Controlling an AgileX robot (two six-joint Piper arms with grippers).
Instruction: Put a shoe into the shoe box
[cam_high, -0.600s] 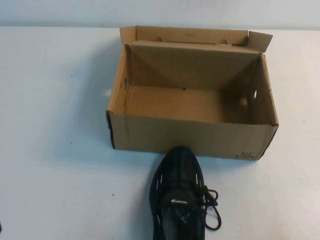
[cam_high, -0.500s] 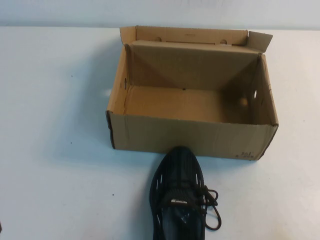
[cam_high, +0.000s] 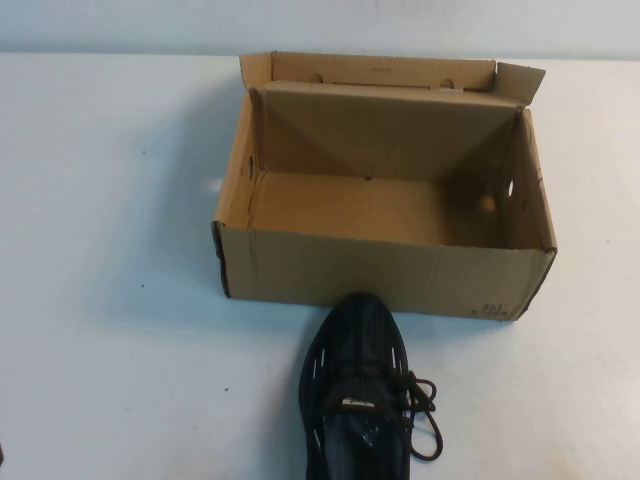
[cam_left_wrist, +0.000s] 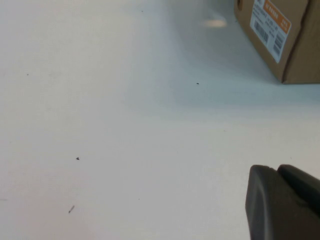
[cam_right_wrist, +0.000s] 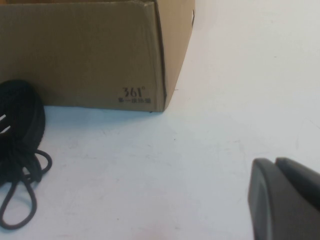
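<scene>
The black mesh shoe (cam_high: 357, 385) lies on the white table at the near edge, its toe up against the front wall of the brown cardboard shoe box (cam_high: 380, 275), its laces trailing to the right. The box stands open and empty, lid flaps up at the back. The right wrist view shows the shoe's side and laces (cam_right_wrist: 19, 125) beside the box's printed corner (cam_right_wrist: 90, 50). The right gripper (cam_right_wrist: 276, 164) hovers over bare table right of the shoe, fingers together, empty. The left gripper (cam_left_wrist: 276, 170) is over bare table left of the box (cam_left_wrist: 282, 35), fingers together, empty. Neither gripper shows in the high view.
White table (cam_high: 110, 250) stretches wide on both sides of the box. A white and orange label (cam_left_wrist: 270, 22) is on the box's left end wall. A pale wall runs along the far table edge.
</scene>
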